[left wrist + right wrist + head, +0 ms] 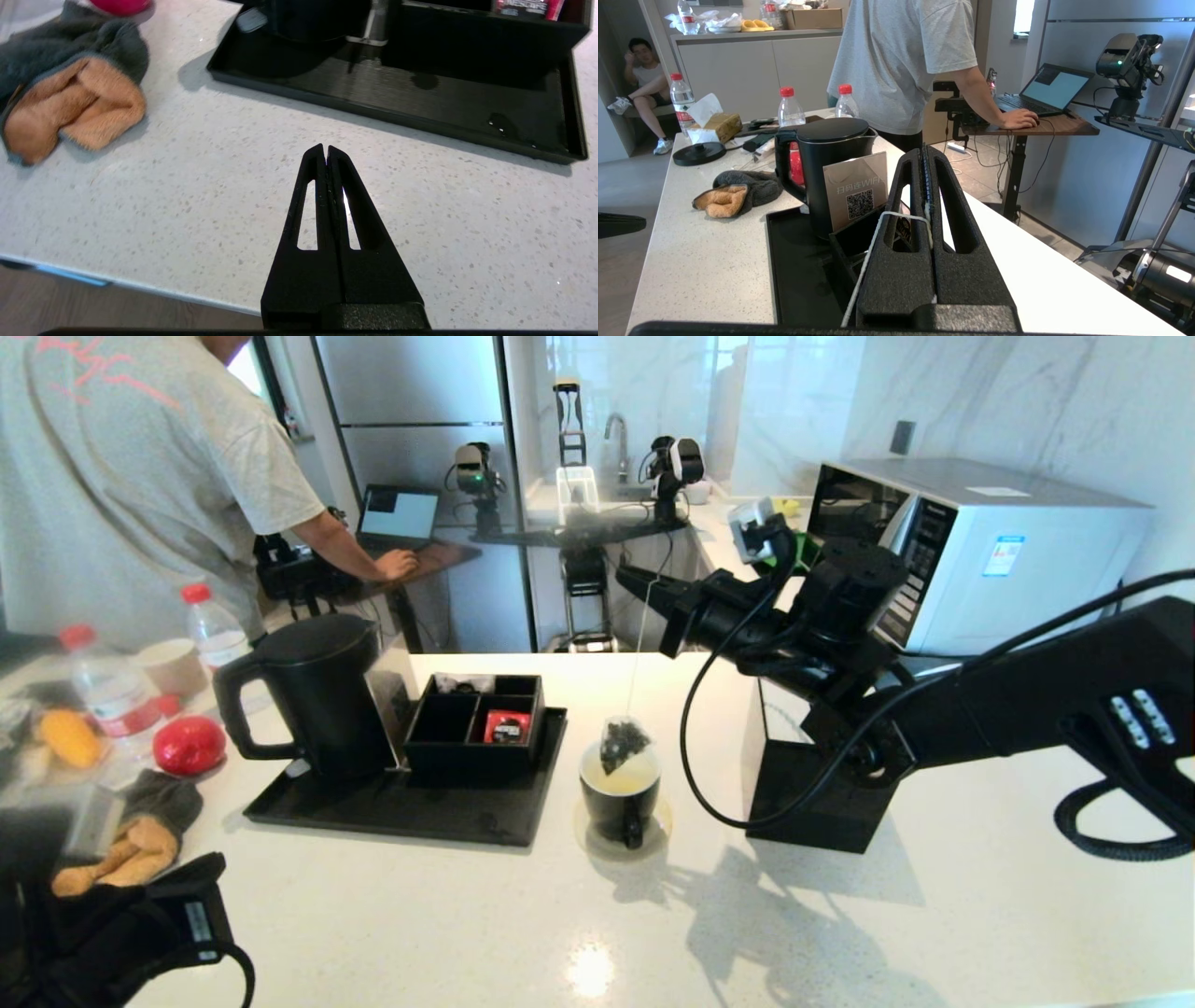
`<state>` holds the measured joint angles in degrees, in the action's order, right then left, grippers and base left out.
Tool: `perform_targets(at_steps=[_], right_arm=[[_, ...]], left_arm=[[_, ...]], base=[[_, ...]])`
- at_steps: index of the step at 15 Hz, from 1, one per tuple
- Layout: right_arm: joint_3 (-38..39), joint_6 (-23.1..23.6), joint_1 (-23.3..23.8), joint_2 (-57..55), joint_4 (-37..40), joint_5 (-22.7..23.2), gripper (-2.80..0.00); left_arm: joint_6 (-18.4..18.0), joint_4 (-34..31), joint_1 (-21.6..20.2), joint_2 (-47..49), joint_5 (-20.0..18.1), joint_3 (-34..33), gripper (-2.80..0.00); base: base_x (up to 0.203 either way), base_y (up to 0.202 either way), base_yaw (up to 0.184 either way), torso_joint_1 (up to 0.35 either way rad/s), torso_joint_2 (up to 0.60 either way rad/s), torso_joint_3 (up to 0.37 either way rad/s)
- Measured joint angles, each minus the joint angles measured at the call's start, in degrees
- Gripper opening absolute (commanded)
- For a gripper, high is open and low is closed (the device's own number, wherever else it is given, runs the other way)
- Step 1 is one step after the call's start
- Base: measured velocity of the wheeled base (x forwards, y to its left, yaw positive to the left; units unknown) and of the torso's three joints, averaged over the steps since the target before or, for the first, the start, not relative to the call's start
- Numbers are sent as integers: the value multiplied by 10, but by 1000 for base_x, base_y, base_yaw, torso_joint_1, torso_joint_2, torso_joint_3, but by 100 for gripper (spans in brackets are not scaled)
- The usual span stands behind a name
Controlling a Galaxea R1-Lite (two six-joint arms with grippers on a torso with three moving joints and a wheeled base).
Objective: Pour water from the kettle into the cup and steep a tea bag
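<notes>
My right gripper (630, 581) is raised over the counter and shut on the thin white string (896, 215) of the tea bag (623, 743). The bag hangs straight down, its lower tip inside the rim of the small black cup (617, 807). Pale yellowish water (635, 783) fills the cup; whether the bag touches it I cannot tell. The matte black kettle (317, 695) stands upright with its lid shut on the black tray (401, 812), left of the cup. My left gripper (325, 150) is moving low at the near left counter edge, shut and empty.
A black compartment box (476, 719) holding a small red packet (507, 726) sits on the tray beside a QR sign (857, 189). A microwave (971, 546) and a black block (822, 798) stand to the right. A cloth (140, 840), a red ball (189, 745), bottles (112, 691) and a person (121, 476) are on the left.
</notes>
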<state>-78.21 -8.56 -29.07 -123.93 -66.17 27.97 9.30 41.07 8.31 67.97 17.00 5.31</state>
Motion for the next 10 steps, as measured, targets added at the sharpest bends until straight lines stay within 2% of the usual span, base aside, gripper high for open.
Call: perform_targets(at_steps=[6,10], right_arm=[[0,1,1,2,-1,-1,-280],[4,0,4,15,3,0,-280]], left_arm=[[9,-1,-27,-42,0,-29,-280],[7,-24,-40,-114,-1,-47,-280]], base=[[0,0,0,0,0,0],[0,0,0,0,0,0]])
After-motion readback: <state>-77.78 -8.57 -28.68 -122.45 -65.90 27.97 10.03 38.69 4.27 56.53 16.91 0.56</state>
